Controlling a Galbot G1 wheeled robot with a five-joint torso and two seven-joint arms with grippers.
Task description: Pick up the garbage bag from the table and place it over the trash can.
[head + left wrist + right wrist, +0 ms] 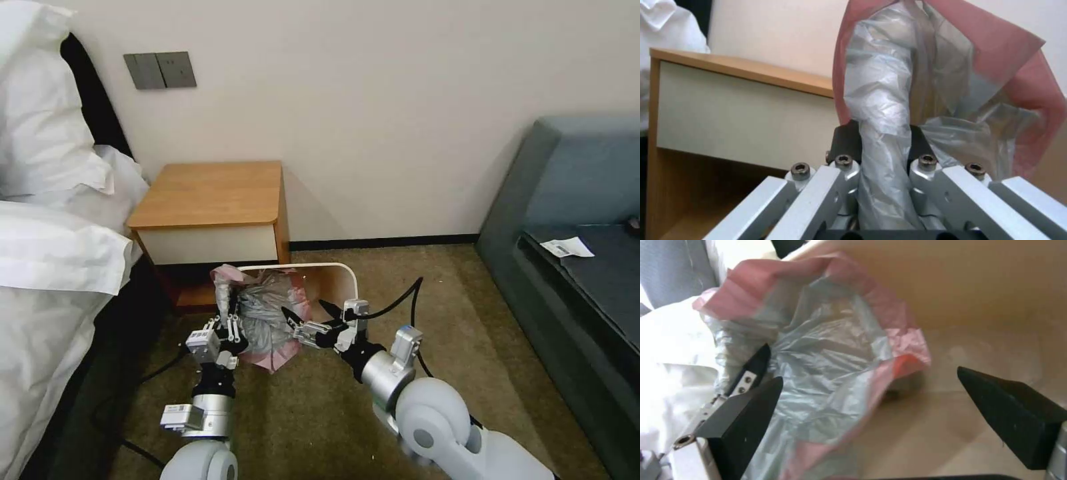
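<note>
Left gripper (pixel 230 319) pinches a twisted rope of the garbage bag (pixel 265 313) over the trash can's (pixel 347 280) left side; film looks light, limp and slippery, so the pink rim seems the surest hold. Right gripper (pixel 308 313) hangs spread wide at the bin's mouth, fingers (pixel 751 406) flanking loose film. Nightstand (pixel 210 193) crowds the far rim; carpet rightward lies open.
</note>
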